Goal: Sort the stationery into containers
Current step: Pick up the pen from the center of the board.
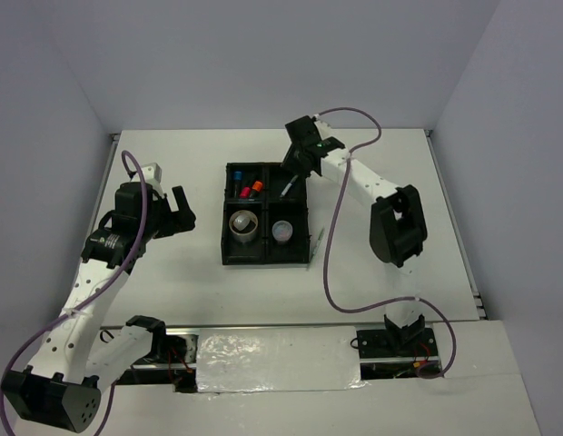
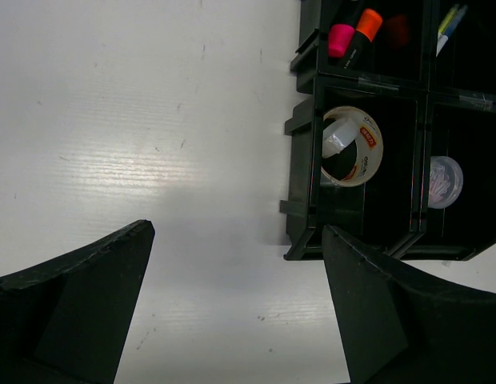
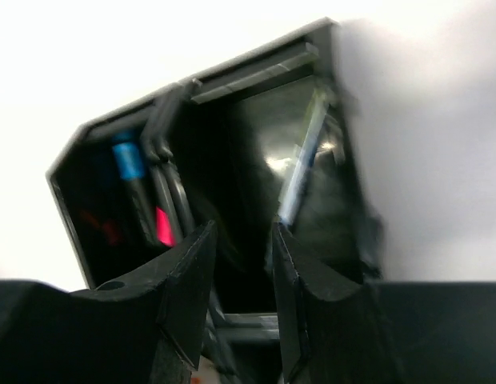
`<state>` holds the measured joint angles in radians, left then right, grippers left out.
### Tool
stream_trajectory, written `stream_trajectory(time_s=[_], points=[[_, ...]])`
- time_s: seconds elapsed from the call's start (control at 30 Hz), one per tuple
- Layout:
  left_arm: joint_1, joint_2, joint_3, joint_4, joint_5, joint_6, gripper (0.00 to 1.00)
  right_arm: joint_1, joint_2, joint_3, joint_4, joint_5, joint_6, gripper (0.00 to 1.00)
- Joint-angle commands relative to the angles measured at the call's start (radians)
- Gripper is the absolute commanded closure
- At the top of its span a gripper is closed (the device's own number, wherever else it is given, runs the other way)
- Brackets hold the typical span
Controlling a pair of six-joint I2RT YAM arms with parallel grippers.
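Black plastic forms the square tray [image 1: 263, 258], which is set mid-table on the white table [image 1: 172, 163] and divided into four compartments. The grey tape ring [image 2: 352, 146] is seen in the near-left compartment, with a pale piece inside it that cannot be identified. The round clear tub [image 2: 445, 181] lies in the near-right one. In the far-left compartment the pink highlighter [image 2: 341, 38] beside the orange-capped stick [image 2: 366, 24] is cut off by the top edge of the left wrist view. The blue highlighter [image 3: 128, 160] beside them is out of that view. The right wrist view is blurred throughout. A pale pen [image 3: 300, 172] is seen leaning in the far-right compartment, its colour uncertain.

The right gripper [image 3: 242, 240] is held over that compartment, its jaws narrowly apart with nothing seen between them; the near compartments are hidden behind its fingers. The left gripper [image 2: 236, 232] is held over bare table left of the tray, its jaws spread wide and empty.
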<state>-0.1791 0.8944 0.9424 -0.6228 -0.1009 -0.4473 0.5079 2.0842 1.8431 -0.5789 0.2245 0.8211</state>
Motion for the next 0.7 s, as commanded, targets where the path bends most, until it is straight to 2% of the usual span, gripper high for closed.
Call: stream_trajectory(time_s=[0.0, 0.07, 0.17, 0.33, 0.47, 0.67], points=[[0.006, 0.003, -0.002, 0.034, 0.012, 0.016, 0.01, 0.003, -0.255, -0.184, 0.042, 0.087, -0.013, 0.59], [0.006, 0.001, -0.002, 0.035, 0.015, 0.016, 0.01, 0.003, -0.337, -0.369, 0.120, 0.111, -0.011, 0.59], [0.006, 0.005, -0.004, 0.035, 0.018, 0.016, 0.01, 0.007, -0.469, -0.552, 0.154, 0.148, -0.005, 0.59], [0.007, 0.000, -0.004, 0.034, 0.017, 0.016, 0.01, 0.015, -0.590, -0.769, 0.189, 0.150, 0.006, 0.60], [0.007, -0.002, -0.004, 0.034, 0.012, 0.016, 0.01, 0.026, -0.602, -0.847, 0.200, 0.156, 0.035, 0.61], [0.007, 0.006, -0.005, 0.034, 0.012, 0.015, 0.01, 0.024, -0.552, -0.880, 0.209, 0.136, 0.059, 0.61]])
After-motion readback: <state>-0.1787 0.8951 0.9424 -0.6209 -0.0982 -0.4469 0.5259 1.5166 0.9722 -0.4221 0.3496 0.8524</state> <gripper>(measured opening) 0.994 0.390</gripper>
